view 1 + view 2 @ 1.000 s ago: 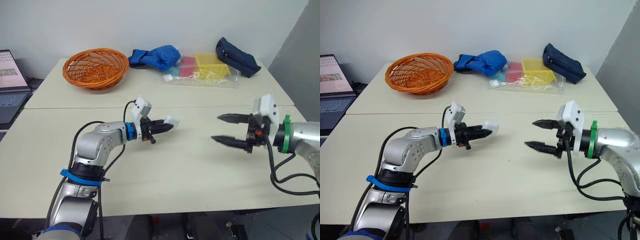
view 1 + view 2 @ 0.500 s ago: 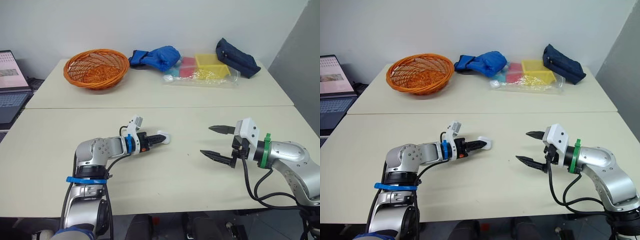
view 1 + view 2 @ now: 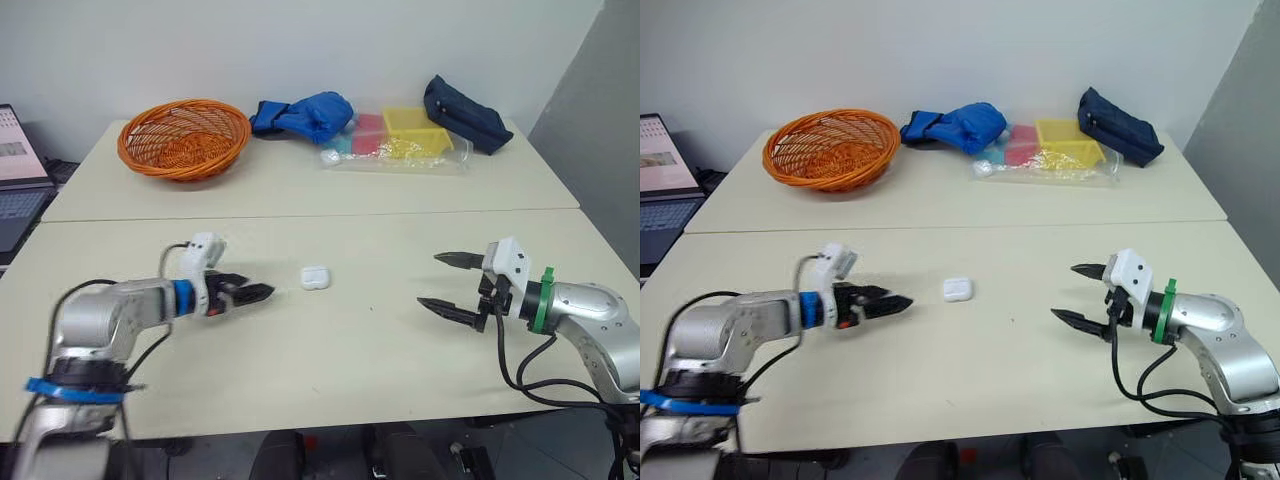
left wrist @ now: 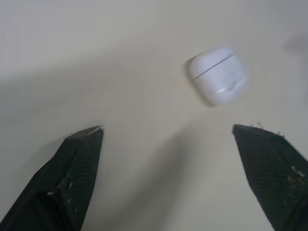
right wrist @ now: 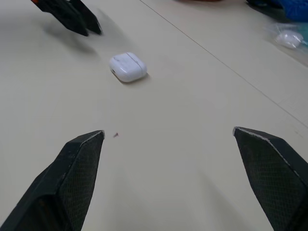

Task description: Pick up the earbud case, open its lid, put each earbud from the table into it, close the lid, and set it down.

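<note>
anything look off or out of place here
Nothing stands out. The earbud case lies flat on the table, lid closed, between the open left gripper and open right gripper, touching neither. A small white item sits by the clear bag at the far side; too small to identify.

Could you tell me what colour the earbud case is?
The earbud case is white, clearest in left wrist view.

No legible text, label, brand, number or sign on record. The open laptop screen (image 3: 658, 165) at the table's left edge carries rows of content too small to read. No marking can be read on the small white rounded plastic earbud case (image 4: 217, 75)
</note>
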